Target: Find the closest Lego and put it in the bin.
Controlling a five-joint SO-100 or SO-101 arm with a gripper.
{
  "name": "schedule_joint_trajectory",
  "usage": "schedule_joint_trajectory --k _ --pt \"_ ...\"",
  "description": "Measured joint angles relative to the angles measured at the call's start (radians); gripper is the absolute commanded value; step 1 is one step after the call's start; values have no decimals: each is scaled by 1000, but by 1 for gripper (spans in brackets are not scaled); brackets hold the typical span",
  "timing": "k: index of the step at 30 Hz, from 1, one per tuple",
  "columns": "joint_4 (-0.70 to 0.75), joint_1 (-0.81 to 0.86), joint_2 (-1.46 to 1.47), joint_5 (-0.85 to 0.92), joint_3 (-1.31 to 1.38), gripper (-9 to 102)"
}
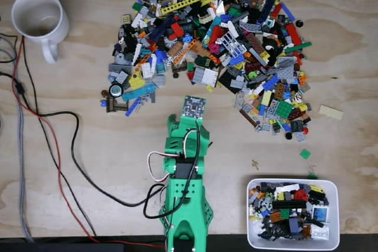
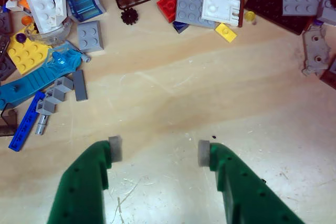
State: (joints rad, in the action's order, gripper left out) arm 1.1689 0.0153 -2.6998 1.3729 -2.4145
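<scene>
The Lego pile (image 1: pixel 212 45) spreads in an arc across the far half of the wooden table. My green arm (image 1: pixel 188 163) reaches up into the arc's hollow. In the wrist view my gripper (image 2: pixel 159 151) is open over bare wood, with nothing between its grey pads (image 2: pixel 115 149). Ahead of it at the pile's edge lie a small yellow plate (image 2: pixel 226 32), a white plate (image 2: pixel 221 1), a grey square plate (image 2: pixel 90 36) and a blue beam (image 2: pixel 26 121). The white bin (image 1: pixel 295 180) sits at the bottom right of the fixed view and holds several mixed pieces.
A white mug (image 1: pixel 38 16) stands at the top left. Black and red cables (image 1: pixel 59 146) trail over the table's left side toward the arm's base. A cream plate (image 1: pixel 331 111) and a small green piece (image 1: pixel 305 153) lie loose above the bin.
</scene>
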Motion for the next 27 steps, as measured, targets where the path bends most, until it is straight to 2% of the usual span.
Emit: schedule_joint_trajectory --k 5,15,22,27 --pt "-71 23 150 -25 55 19" --pt "-78 20 288 -46 117 20" --pt "-9 -18 742 -127 402 19" --pt "-26 -58 1015 -178 563 18"
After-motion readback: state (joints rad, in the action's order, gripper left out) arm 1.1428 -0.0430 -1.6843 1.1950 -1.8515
